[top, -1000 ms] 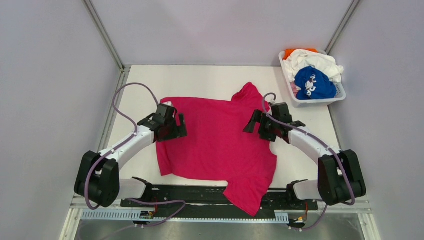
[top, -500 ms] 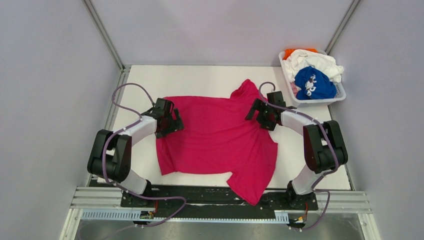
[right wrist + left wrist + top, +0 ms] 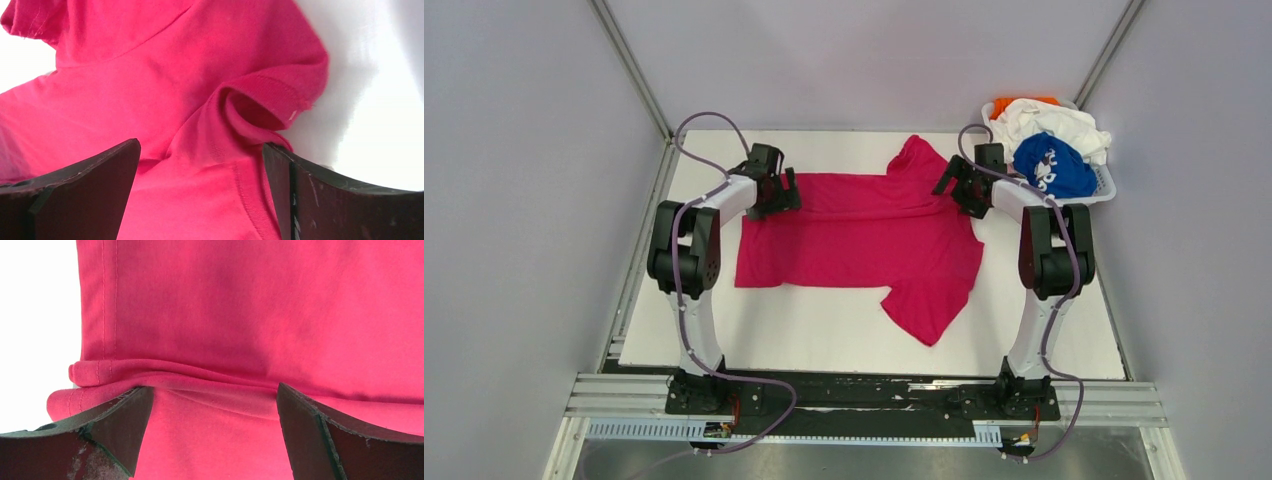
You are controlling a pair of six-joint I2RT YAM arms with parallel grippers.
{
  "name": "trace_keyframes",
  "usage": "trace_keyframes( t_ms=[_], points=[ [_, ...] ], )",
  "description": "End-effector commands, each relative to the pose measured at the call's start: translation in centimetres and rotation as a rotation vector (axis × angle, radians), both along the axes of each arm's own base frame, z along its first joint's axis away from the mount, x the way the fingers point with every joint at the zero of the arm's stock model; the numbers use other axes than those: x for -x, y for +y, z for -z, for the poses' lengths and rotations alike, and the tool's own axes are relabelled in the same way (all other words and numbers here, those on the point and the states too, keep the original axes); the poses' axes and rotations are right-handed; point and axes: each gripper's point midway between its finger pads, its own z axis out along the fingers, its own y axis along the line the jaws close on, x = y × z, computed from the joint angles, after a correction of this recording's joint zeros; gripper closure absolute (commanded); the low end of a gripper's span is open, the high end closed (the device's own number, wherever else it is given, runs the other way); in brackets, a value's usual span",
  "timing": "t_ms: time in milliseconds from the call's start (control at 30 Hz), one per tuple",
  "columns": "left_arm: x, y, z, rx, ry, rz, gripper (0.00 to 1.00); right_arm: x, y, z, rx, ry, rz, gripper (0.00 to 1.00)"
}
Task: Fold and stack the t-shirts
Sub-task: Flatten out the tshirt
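The surface (image 3: 824,340) carried the magenta-pink t-shirt (image 3: 864,235), rucked into a fold short of its far edge. The basket (image 3: 1056,205) at far right held the other t-shirts (image 3: 1044,170). The left end effector (image 3: 782,195) and right end effector (image 3: 954,190) stood wide over that fold, gripping nothing.

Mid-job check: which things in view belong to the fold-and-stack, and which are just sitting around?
For the job:
- pink t-shirt, spread on the table
- blue t-shirt, white t-shirt and orange t-shirt, heaped in the white basket

Just there:
- white basket, only holding the waiting shirts
- table
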Motion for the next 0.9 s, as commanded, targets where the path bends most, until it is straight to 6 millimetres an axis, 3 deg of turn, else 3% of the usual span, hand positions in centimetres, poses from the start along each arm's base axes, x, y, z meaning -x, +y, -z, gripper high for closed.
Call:
trace_keyframes(
  t_ms=[0, 33, 67, 100, 133, 167, 200, 233, 267, 300, 433, 467, 500, 600, 700, 867],
  points=[
    [-2.1, 0.2, -4.7, -0.003, -0.076, 0.051, 0.0, -1.5, -2.5, -3.6, 0.103, -0.079, 0.018, 0.0],
    [-2.0, 0.2, -5.6, 0.002, -0.09, 0.056, 0.0, -1.2, -2.5, -5.0, 0.106, -0.106, 0.016, 0.0],
    [-1.7, 0.1, -8.0, 0.013, -0.137, 0.057, 0.0, -0.8, -2.6, -6.4, 0.107, -0.133, 0.018, 0.0],
    [-0.9, 0.4, -8.4, 0.013, -0.139, 0.053, 0.0, 0.0, -2.7, -7.5, 0.108, -0.15, 0.023, 0.0],
    [-0.3, 0.7, -10.9, 0.015, -0.188, 0.035, 0.0, 0.8, -2.7, -8.7, 0.107, -0.172, 0.027, 0.0],
    [1.1, 1.5, -10.7, -0.006, -0.173, 0.013, 0.0, 1.7, -2.9, -9.5, 0.106, -0.184, 0.035, 0.0],
    [2.1, 1.9, -13.2, 0.001, -0.224, -0.011, 0.0, 2.8, -3.0, -10.4, 0.104, -0.2, 0.044, 0.0],
    [3.9, 2.9, -12.2, -0.028, -0.19, -0.041, 0.0, 4.0, -3.0, -10.8, 0.102, -0.206, 0.049, 0.0],
    [5.1, 3.3, -14.0, -0.015, -0.23, -0.077, 0.0, 5.3, -3.1, -10.9, 0.096, -0.207, 0.056, 0.0],
    [7.0, 4.3, -12.8, -0.044, -0.188, -0.106, 0.0, 6.6, -3.1, -11.2, 0.089, -0.213, 0.067, 0.0],
    [13.6, 6.9, -12.4, -0.047, -0.153, -0.254, 0.0, 12.0, -3.7, -10.5, 0.081, -0.215, 0.112, 0.0],
    [15.1, 7.4, -10.9, -0.042, -0.114, -0.293, 0.0, 13.1, -3.9, -10.7, 0.076, -0.228, 0.124, 0.0],
    [16.0, 8.1, -11.0, -0.03, -0.116, -0.328, 0.0, 14.1, -4.0, -10.6, 0.075, -0.236, 0.131, 0.0],
    [18.6, 9.3, -8.4, 0.014, -0.06, -0.419, 0.0, 16.5, -4.8, -10.9, 0.093, -0.281, 0.162, 0.0],
    [19.1, 9.3, -7.0, 0.084, -0.045, -0.452, 0.0, 18.1, -4.7, -11.7, 0.087, -0.333, 0.155, 0.0],
    [18.2, 8.4, -4.6, 0.145, 0.019, -0.468, 0.02, 19.3, -4.8, -11.8, 0.085, -0.361, 0.157, 0.0]
  ],
)
